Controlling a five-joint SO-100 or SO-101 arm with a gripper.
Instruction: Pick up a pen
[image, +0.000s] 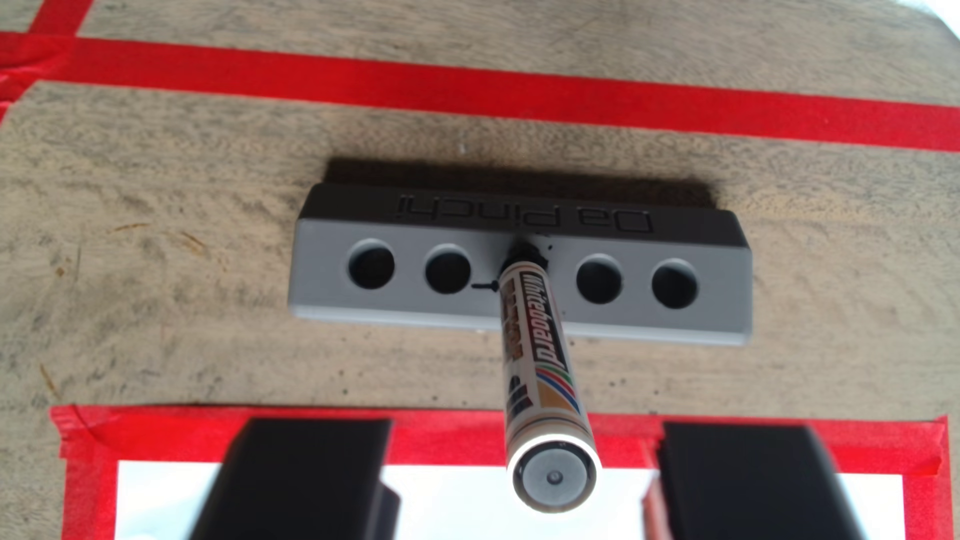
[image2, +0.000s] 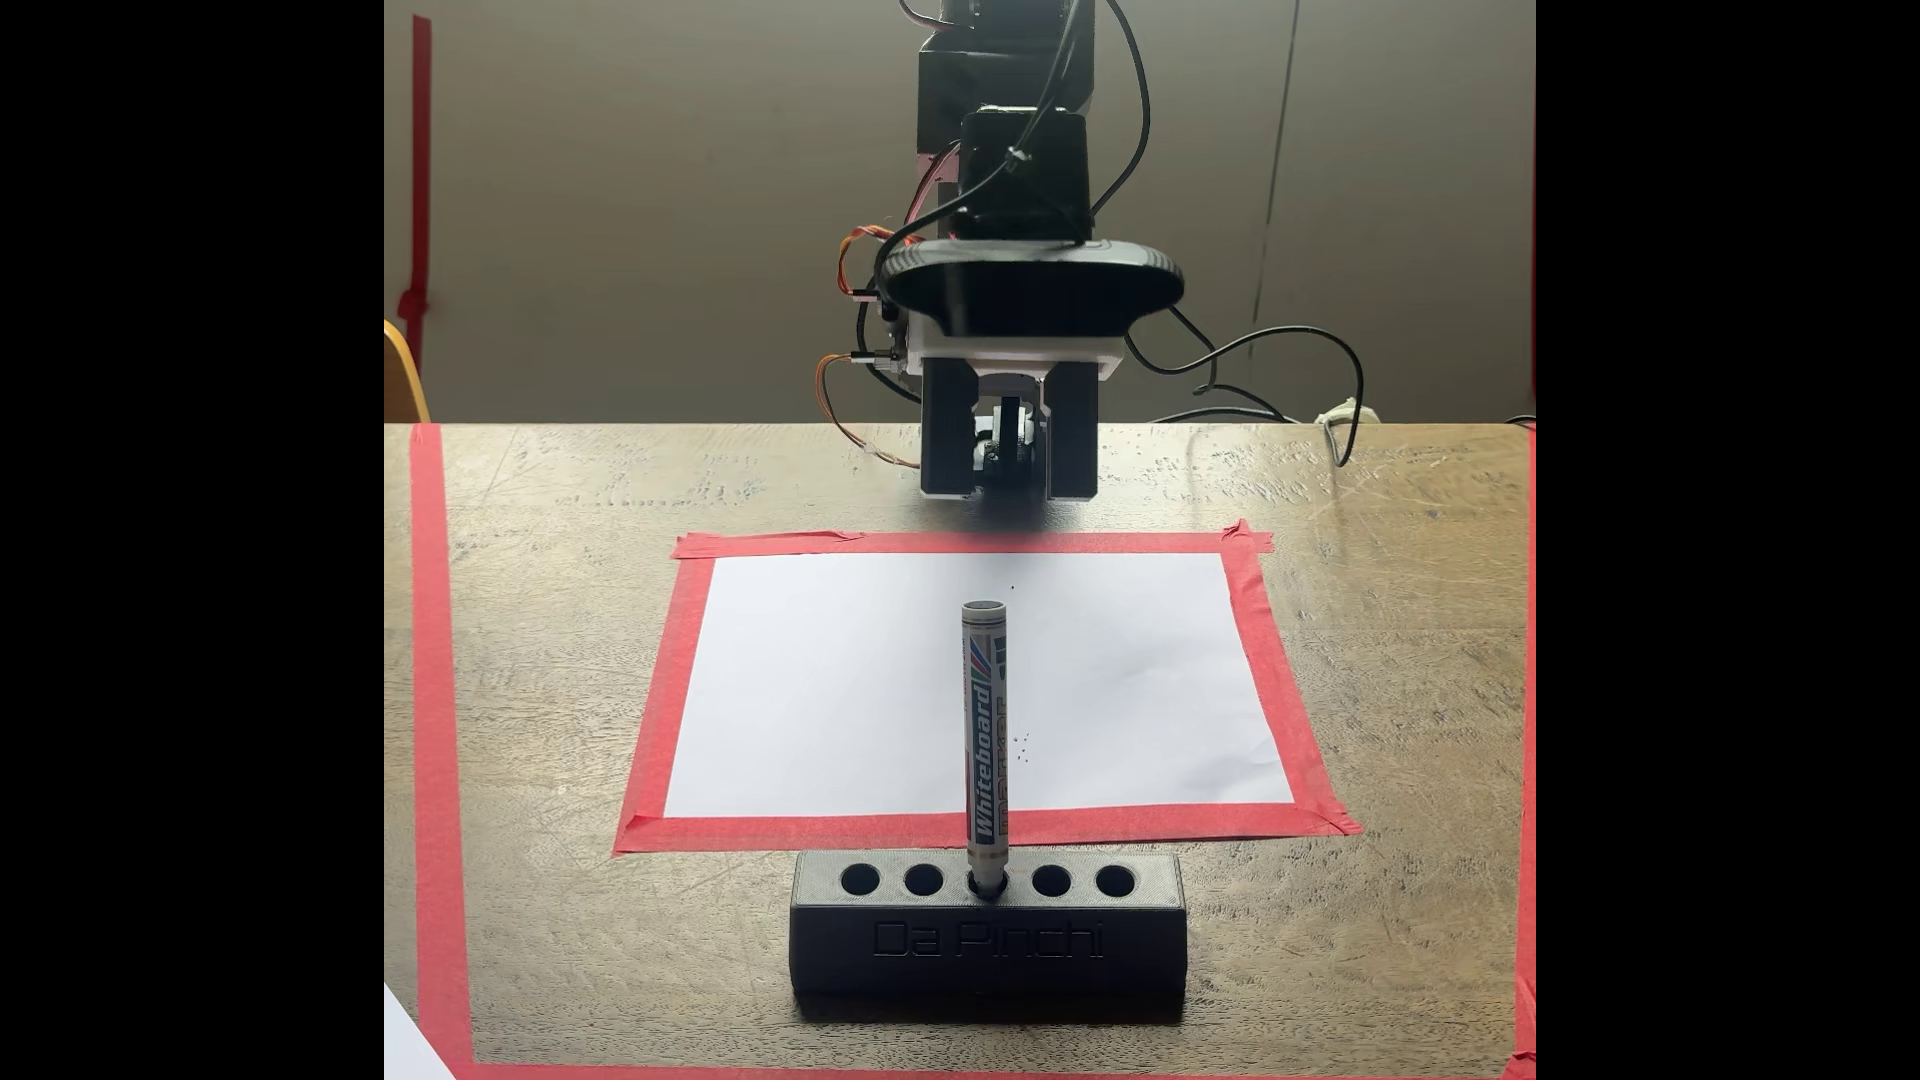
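Upright, pen (image2: 985, 727) stood tip-down in middle hole of holder (image2: 987, 940) on bench (image2: 1382, 727). Fingers (image: 524, 488) spread wide, empty, flanking pen top in wrist view. Risks: off-centre closing could tilt pen, jam it or drag holder; slick barrel might slip.

pen (image2: 984, 727): 1; holder (image2: 987, 940): 1, holes: 5; paper sheet (image2: 831, 685): 1; gripper (image2: 1006, 488): 1

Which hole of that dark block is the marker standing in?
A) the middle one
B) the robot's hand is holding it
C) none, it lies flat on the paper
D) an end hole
A: the pen stands upright in the third of five holes of the holder, with two empty holes on each side.
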